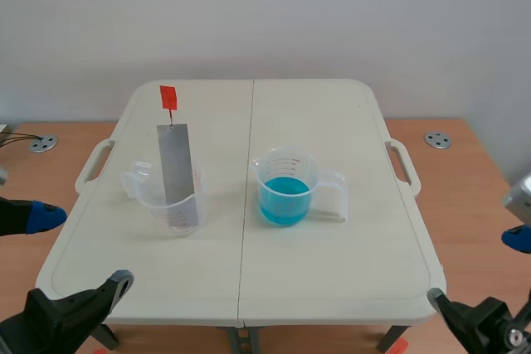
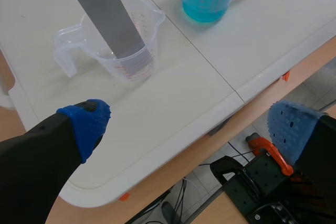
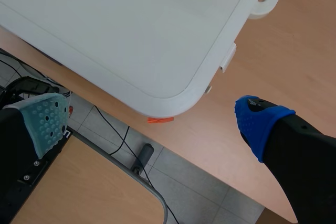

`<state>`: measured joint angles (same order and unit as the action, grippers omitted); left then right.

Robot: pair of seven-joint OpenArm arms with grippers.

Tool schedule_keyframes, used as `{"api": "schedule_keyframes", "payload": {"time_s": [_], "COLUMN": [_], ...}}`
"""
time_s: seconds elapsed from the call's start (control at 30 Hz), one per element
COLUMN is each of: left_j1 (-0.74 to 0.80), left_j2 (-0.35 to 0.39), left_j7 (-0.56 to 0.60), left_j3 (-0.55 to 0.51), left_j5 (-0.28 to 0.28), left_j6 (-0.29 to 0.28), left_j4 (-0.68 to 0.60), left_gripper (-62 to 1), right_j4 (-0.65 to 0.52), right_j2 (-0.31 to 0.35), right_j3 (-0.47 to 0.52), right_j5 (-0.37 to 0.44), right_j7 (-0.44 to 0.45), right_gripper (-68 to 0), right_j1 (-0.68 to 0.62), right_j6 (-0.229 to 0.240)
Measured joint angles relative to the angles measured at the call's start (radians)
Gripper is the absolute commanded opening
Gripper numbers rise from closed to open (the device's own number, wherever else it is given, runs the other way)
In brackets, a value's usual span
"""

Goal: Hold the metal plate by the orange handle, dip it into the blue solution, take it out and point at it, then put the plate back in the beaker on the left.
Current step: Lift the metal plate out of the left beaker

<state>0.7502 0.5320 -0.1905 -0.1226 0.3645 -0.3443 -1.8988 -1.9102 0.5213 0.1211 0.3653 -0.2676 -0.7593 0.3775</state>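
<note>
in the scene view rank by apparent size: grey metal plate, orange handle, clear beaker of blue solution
1. clear beaker of blue solution, bulkiest
2. grey metal plate, similar height but narrower
3. orange handle, clearly smallest

You had the metal plate (image 1: 174, 163), a long grey strip, standing nearly upright in the clear beaker (image 1: 184, 215) just left of the table seam (image 1: 244, 246). It leaned on the rim, with the orange handle (image 1: 168, 97) at its top end. Just right of the seam stood the second beaker (image 1: 286, 173), roughly half full of blue solution (image 1: 284, 201). Both beakers' handles pointed away from the seam.
</note>
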Motion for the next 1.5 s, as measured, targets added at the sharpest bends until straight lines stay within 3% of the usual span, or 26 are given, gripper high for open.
{"api": "schedule_keyframes", "payload": {"time_s": [0.03, 0.07, 0.3, 1.07, 1.1, 1.13, 1.17, 1.23, 1.27, 1.3, 1.5], "left_j1": [0.000, 0.000, -0.002, -0.002, -0.002, -0.002, -0.002, -0.002, -0.002, -0.002, 0.024], "left_j2": [0.000, 0.000, 0.000, 0.000, 0.000, 0.000, 0.000, 0.000, 0.000, 0.000, 0.000], "left_j7": [0.000, -0.003, 0.002, 0.000, 0.000, 0.000, 0.000, -0.001, 0.000, 0.000, 0.023], "left_j3": [0.000, 0.000, 0.000, 0.002, 0.002, 0.002, 0.002, 0.002, 0.002, 0.002, -0.004], "left_j5": [0.000, 0.000, 0.003, 0.003, 0.003, 0.003, 0.003, -0.002, -0.003, -0.012, -0.024], "left_j6": [0.000, 0.000, -0.002, -0.001, -0.001, -0.001, 0.000, 0.005, 0.011, 0.014, 0.019], "left_j4": [0.000, 0.000, 0.000, 0.000, 0.000, 0.000, 0.000, 0.000, 0.000, 0.000, 0.000], "left_gripper": [1.4, 1.4, 1.4, 1.4, 0.0, -6.1, -17.7, -51.9, -61.6, -58.7, -59.7], "right_j4": [0.012, 0.012, -0.005, -0.005, -0.005, -0.005, -0.005, -0.005, -0.005, -0.005, 0.009], "right_j2": [0.000, -0.001, 0.000, 0.000, 0.000, 0.000, 0.000, 0.000, 0.000, 0.000, -0.002], "right_j3": [-0.003, -0.004, -0.005, -0.005, -0.005, -0.005, -0.005, -0.005, -0.006, -0.014, -0.126], "right_j5": [-0.035, 0.010, -0.006, -0.006, -0.006, -0.006, -0.006, -0.006, -0.006, -0.006, -0.002], "right_j7": [0.215, 0.346, 0.447, 0.450, 0.448, 0.436, 0.417, 0.395, 0.380, 0.365, 0.275], "right_gripper": [-1.2, -1.2, -1.2, -1.2, -1.2, -1.2, -1.2, -1.2, -1.2, -1.2, -1.2], "right_j1": [-0.006, -0.011, 0.011, 0.011, 0.014, 0.022, 0.034, 0.070, 0.092, 0.118, 0.274], "right_j6": [-0.001, -0.004, 0.000, 0.000, 0.000, 0.000, 0.000, 0.000, 0.000, -0.001, 0.000]}}
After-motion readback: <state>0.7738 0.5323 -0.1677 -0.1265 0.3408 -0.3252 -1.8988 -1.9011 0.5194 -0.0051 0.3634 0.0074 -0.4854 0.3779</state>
